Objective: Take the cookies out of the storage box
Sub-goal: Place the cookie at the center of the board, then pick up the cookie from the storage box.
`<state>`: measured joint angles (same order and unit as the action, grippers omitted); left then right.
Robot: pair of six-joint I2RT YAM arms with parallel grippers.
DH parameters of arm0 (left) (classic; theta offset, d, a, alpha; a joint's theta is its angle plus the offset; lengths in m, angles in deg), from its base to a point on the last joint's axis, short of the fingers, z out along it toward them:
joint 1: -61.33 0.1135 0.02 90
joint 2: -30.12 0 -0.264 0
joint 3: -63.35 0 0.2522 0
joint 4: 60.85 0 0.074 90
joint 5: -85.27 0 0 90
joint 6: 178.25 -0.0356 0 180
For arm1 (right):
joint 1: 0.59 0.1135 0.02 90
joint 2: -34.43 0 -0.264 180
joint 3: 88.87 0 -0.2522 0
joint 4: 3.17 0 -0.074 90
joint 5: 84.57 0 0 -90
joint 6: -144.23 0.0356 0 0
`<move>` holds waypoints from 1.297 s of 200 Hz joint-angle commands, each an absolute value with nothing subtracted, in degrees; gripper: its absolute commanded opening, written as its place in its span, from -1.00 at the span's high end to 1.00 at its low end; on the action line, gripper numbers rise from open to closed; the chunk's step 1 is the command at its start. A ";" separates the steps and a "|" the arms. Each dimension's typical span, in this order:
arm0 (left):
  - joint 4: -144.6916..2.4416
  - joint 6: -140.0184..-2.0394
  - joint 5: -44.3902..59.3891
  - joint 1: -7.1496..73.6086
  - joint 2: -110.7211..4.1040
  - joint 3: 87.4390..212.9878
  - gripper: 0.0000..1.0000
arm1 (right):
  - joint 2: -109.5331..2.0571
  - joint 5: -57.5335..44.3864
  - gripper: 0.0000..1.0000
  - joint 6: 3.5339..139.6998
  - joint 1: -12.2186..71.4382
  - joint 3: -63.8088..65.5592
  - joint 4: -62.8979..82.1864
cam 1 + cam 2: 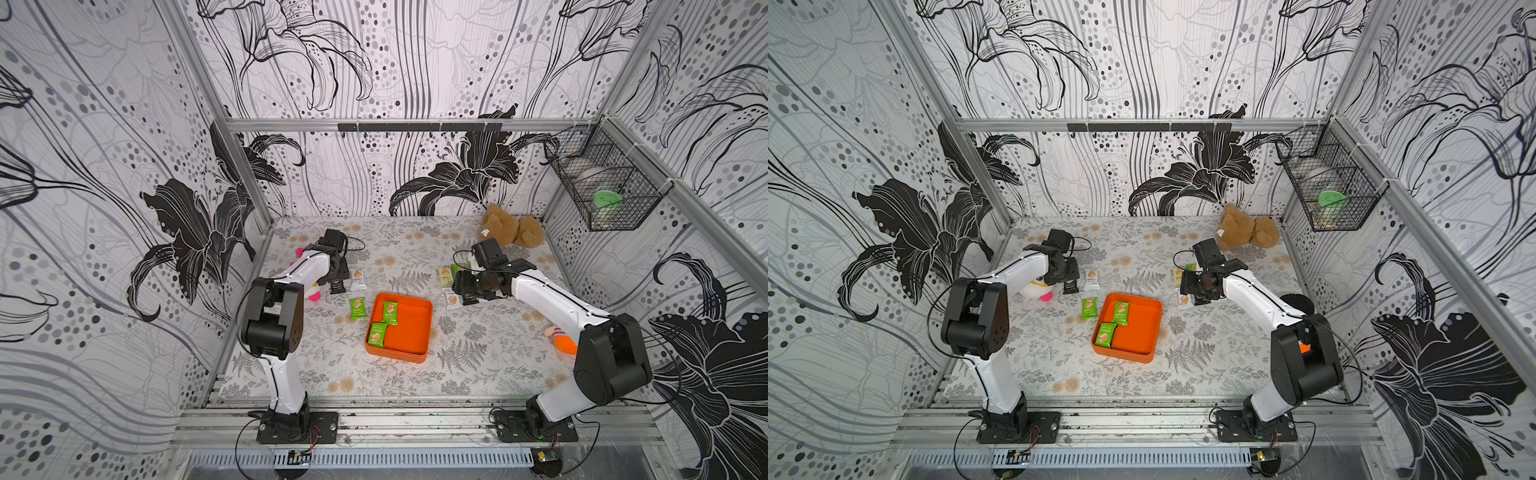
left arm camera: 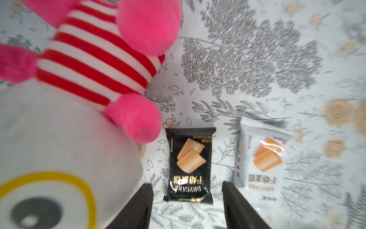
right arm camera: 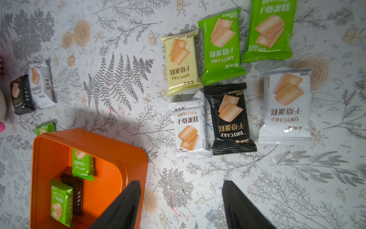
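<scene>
Left gripper spread astride black foil cookie packet, right gripper spread, empty, shallow orange storage box holding green packets, perhaps a black packet too

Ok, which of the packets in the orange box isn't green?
The black packet, partly covered by a green packet in the storage box. The other two inside are both green.

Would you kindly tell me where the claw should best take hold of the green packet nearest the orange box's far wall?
Pinch the green packet across its long edges at mid-length, coming straight down from above. It seems to lie flat on the floor of the storage box. The walls block any side approach, and bare floor beside it leaves closing room.
</scene>
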<state>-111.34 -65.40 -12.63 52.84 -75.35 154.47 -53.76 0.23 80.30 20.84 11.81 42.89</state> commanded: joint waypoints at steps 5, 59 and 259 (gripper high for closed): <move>-113.54 -62.40 -11.11 49.55 -68.86 152.21 -0.19 | -50.57 -0.70 -0.43 79.63 20.50 14.46 41.94; -112.33 -53.04 -11.91 37.81 -59.84 144.98 -0.20 | -47.24 -2.48 -0.43 79.92 20.50 18.61 40.30; -113.63 -47.09 -17.06 19.13 -76.90 150.39 -0.28 | -41.75 -0.91 -0.47 76.88 20.50 23.38 42.54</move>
